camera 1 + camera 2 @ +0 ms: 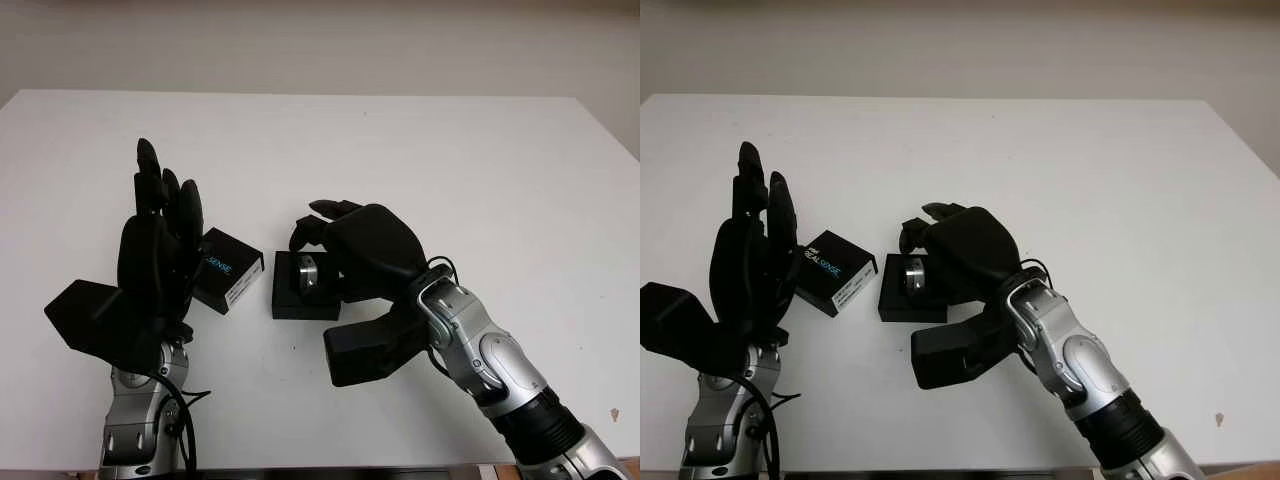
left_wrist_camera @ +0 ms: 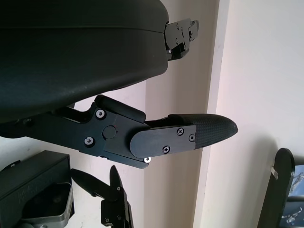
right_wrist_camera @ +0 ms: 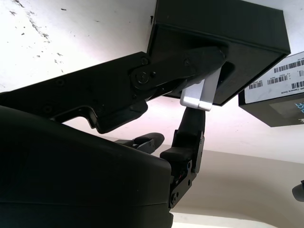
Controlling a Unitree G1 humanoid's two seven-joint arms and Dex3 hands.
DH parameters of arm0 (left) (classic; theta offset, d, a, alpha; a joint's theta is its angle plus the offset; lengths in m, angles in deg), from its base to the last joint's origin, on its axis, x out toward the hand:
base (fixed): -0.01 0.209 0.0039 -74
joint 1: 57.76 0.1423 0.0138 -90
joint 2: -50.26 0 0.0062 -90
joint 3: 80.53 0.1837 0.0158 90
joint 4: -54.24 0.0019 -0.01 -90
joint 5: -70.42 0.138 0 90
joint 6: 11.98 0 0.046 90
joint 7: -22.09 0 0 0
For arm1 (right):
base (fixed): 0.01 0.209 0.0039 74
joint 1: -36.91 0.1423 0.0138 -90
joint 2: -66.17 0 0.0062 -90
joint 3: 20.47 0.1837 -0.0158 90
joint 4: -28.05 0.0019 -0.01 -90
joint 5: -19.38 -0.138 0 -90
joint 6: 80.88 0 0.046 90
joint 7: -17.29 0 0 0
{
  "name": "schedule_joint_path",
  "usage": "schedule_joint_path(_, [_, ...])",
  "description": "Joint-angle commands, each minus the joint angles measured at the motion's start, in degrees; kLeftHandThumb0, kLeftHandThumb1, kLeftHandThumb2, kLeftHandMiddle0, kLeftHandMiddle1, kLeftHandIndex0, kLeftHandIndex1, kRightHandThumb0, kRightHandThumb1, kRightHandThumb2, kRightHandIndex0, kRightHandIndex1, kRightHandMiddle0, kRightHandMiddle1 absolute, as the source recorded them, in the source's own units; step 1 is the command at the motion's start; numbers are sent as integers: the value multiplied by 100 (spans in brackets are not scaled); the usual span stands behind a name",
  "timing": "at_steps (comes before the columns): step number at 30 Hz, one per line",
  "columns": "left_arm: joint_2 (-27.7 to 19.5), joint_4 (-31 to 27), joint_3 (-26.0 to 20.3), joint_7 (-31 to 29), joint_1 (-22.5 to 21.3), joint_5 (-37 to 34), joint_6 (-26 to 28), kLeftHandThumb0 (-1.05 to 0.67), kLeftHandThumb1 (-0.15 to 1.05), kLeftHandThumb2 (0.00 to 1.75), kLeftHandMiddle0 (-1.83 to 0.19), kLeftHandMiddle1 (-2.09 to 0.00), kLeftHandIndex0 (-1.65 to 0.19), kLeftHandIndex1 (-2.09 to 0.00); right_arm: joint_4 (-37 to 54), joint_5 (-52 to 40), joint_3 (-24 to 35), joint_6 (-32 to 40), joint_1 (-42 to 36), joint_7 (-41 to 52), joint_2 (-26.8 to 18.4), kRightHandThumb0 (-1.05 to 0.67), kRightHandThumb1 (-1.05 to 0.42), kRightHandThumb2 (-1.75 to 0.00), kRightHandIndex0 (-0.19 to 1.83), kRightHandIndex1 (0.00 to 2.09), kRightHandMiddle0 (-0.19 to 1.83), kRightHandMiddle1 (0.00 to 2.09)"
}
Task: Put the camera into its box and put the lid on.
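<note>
The black box (image 1: 300,303) lies open on the white table (image 1: 450,170), just in front of me. The silver camera (image 1: 307,272) sits in it, and my right hand (image 1: 318,236) reaches over the box from the right with its fingers curled on the camera. In the right wrist view, the camera (image 3: 202,93) shows between a finger and the thumb, against the box (image 3: 223,28). The black lid (image 1: 228,268), with a white printed label, lies flat just left of the box. My left hand (image 1: 163,205) is raised upright beside the lid, open and holding nothing.
The table's far edge (image 1: 320,95) meets a pale wall. Bare tabletop stretches behind and to the right of the box. The lid and box lie a few centimetres apart.
</note>
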Motion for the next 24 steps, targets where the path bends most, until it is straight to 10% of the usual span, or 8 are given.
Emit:
schedule_joint_path(1, [3,-74,-2,17,35,37,-43,-69,105,52,19,0,19,0,-77,-46,-53,-83,-48,-39,-9,-53,-93,-6,48,13,42,136])
schedule_joint_path(24, [-7,-67,-39,18,16,-9,-74,-69,105,52,19,0,19,0,48,-110,7,-235,-31,-272,-56,-44,-94,-5,57,25,51,143])
